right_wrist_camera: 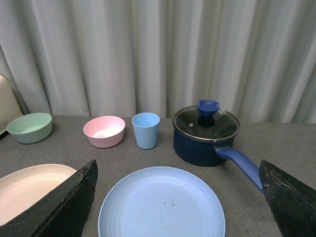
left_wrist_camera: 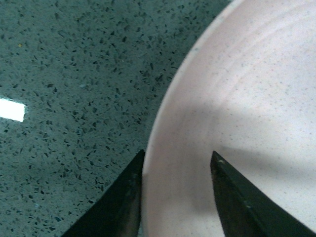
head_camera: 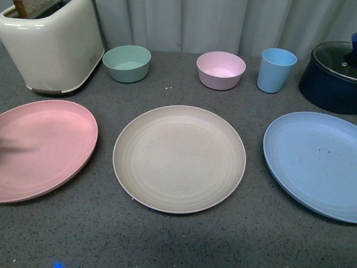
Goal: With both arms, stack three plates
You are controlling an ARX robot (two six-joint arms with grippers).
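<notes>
Left wrist view: the left gripper (left_wrist_camera: 177,195) has its fingers open, one on each side of the rim of the pink plate (left_wrist_camera: 247,98). The right gripper (right_wrist_camera: 177,168) is open wide, and the blue plate (right_wrist_camera: 163,207) shows between its fingers. To the left lies the beige plate (head_camera: 178,159). Nothing is stacked yet. All three plates lie flat and apart, round, ridged and speckled.

Front high over table (head_camera: 167,240); left wrist close above pink plate (left_wrist_camera: 247,98); right wrist low, blue plate (right_wrist_camera: 163,202) common to front.

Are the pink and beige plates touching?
Apart. The front view shows bare grey table between the pink plate and the beige plate.
</notes>
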